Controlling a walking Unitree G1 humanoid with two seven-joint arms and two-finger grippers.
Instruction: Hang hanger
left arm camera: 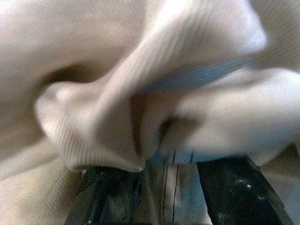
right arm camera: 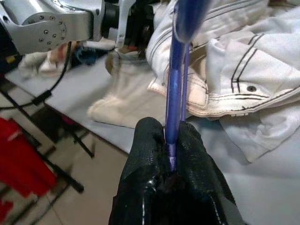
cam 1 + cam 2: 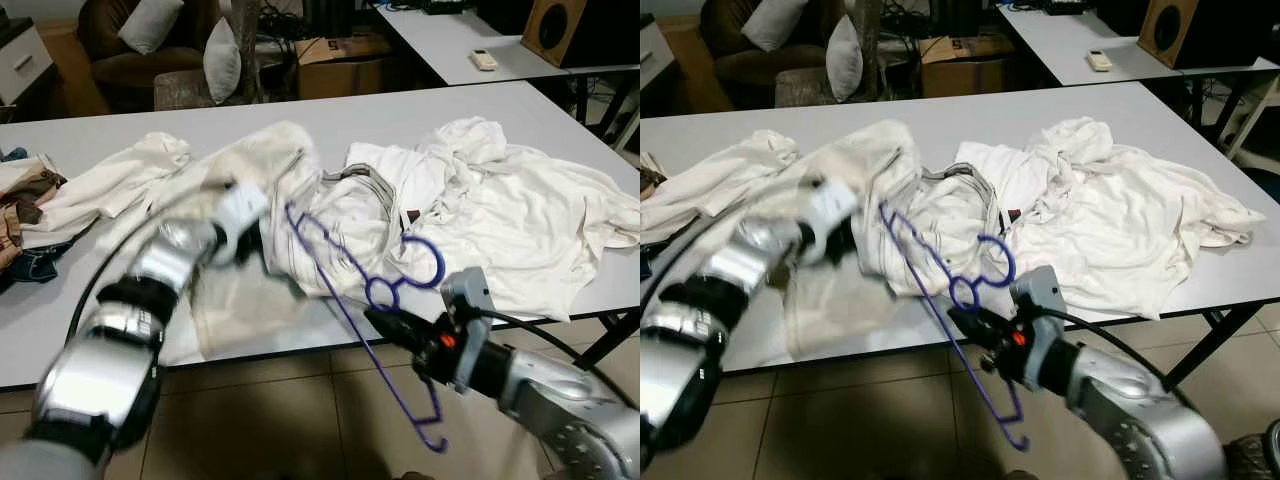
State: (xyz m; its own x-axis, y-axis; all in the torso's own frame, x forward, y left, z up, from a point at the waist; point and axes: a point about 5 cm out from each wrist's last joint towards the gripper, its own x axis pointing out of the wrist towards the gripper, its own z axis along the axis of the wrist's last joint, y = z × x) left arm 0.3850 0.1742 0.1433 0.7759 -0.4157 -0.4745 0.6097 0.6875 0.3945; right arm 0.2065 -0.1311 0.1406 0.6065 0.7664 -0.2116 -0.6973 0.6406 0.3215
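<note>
Right wrist view gives me the clearest evidence: the right gripper (image 2: 171, 143) has both black fingers pressed together on the purple hanger (image 2: 177, 79), pinching a thin bar of it. I note the hanger is slim, glossy wire or plastic, deep violet, with a curled hook and small loops near its neck. From the head camera I see it held tilted over the near edge of the white table (image 3: 420, 110), its upper arm lying against the cream garment (image 3: 330, 215) and its lower end hanging below the tabletop, above the tiled floor (image 3: 280, 420). My left gripper (image 3: 845, 240) is buried in the cream garment; its wrist camera shows ribbed cloth bunched between the fingers (image 1: 105, 197), which stand apart around it. White clothes (image 3: 520, 200) are heaped further right.
</note>
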